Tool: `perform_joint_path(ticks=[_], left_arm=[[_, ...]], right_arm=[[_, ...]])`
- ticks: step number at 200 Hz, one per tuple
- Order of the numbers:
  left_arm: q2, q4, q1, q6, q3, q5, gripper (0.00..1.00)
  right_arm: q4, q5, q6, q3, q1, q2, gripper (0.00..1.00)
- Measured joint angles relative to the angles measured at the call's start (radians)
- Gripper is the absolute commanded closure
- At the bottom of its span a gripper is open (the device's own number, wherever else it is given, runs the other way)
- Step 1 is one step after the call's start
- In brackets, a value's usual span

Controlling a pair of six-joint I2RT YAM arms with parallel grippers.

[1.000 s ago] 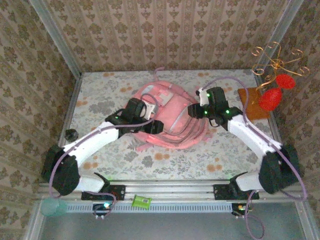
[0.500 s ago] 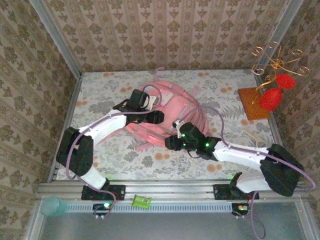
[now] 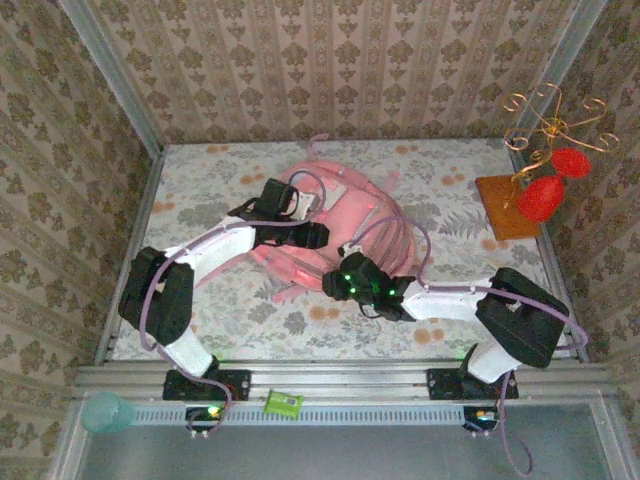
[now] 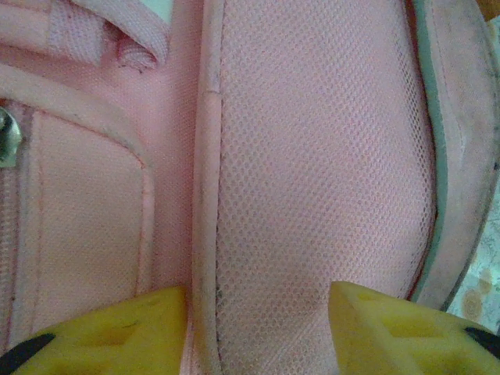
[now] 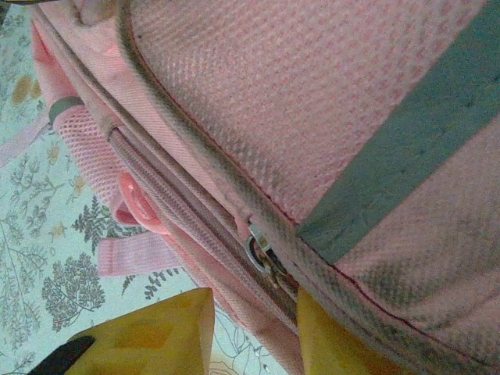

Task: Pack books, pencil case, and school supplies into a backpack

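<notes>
The pink backpack (image 3: 345, 220) lies in the middle of the flowered table. My left gripper (image 3: 308, 236) hovers over its left part. In the left wrist view its yellow fingers (image 4: 117, 332) stand apart over pink mesh fabric (image 4: 312, 156) and a seam, the left gripper (image 4: 258, 332) open. My right gripper (image 3: 335, 284) is low at the backpack's near edge. The right gripper (image 5: 254, 336) is open, its jaws either side of the zip band, just below a metal zip pull (image 5: 262, 254). The books, pencil case and school supplies are out of view.
A gold wire stand with red ornaments on a brown wooden base (image 3: 508, 208) stands at the back right. Wallpapered walls close in the table on three sides. A green block (image 3: 283, 403) and a teal cup (image 3: 100, 412) sit by the front rail.
My right arm has swung from the backpack's far right side down to its near edge. The left gripper has shifted slightly over the backpack and its jaws have narrowed somewhat.
</notes>
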Motion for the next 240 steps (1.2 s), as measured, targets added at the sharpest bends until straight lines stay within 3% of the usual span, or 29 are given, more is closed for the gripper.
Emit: perform_joint_path(ticks=[43, 76, 100, 129, 240], left_arm=[[0.023, 0.005, 0.008, 0.031, 0.002, 0.027, 0.63], [0.040, 0.014, 0.023, 0.037, 0.004, 0.037, 0.83], [0.050, 0.029, 0.033, 0.017, 0.004, 0.055, 0.91], [0.048, 0.071, 0.032, -0.016, -0.016, 0.071, 1.00], [0.044, 0.118, 0.039, -0.057, -0.044, 0.100, 1.00]], right_arm=[[0.019, 0.008, 0.022, 0.000, 0.001, 0.001, 0.66], [0.018, 0.022, 0.026, 0.000, 0.001, -0.017, 0.65], [0.017, 0.044, 0.052, 0.000, 0.001, -0.048, 0.59], [0.016, 0.073, 0.100, 0.000, 0.002, -0.066, 0.58], [-0.023, 0.267, 0.170, 0.003, 0.063, -0.024, 0.69]])
